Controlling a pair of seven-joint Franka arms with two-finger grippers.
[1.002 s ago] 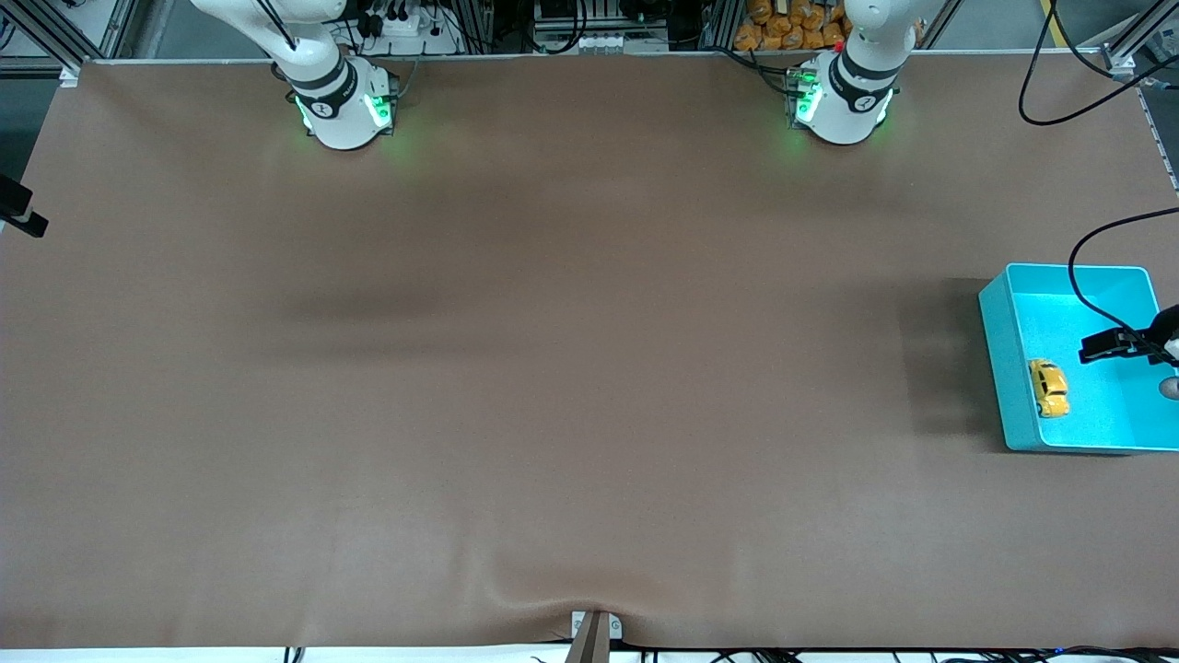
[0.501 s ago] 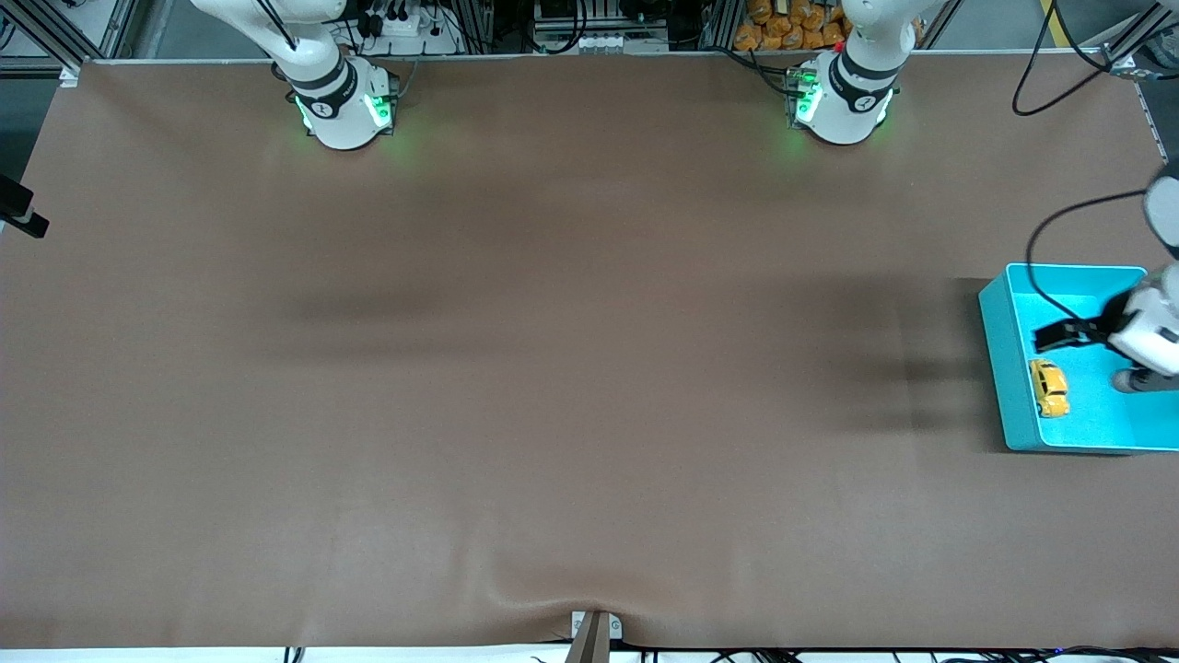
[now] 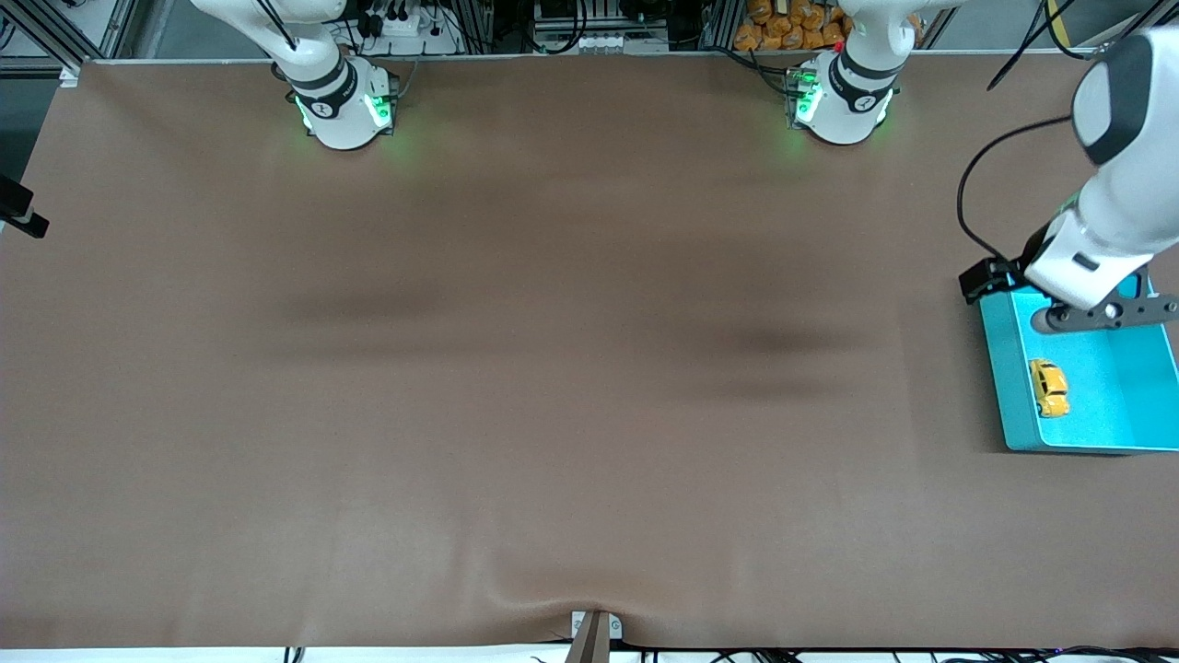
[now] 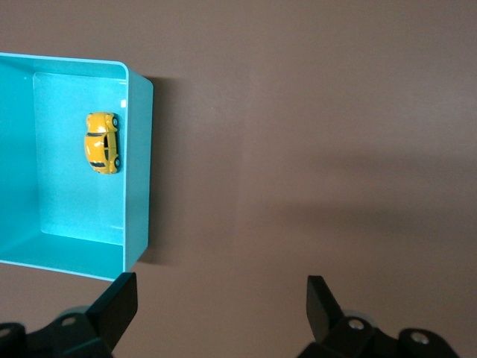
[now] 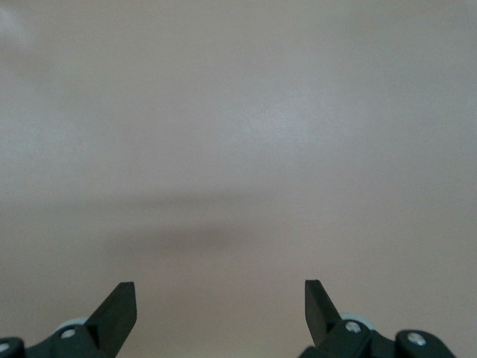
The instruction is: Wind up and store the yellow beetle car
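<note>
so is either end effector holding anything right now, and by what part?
Nothing held. Left end effector open near the teal bin; the yellow beetle car lies inside. Right end effector open over bare table.

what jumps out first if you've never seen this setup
The bright teal bin at the left arm's end of the brown table, with the tiny yellow beetle car lying inside by one wall. Over the bin's edge farther from the front camera hangs the left gripper, open and empty. The right gripper, also open, sees only bare table.
</note>
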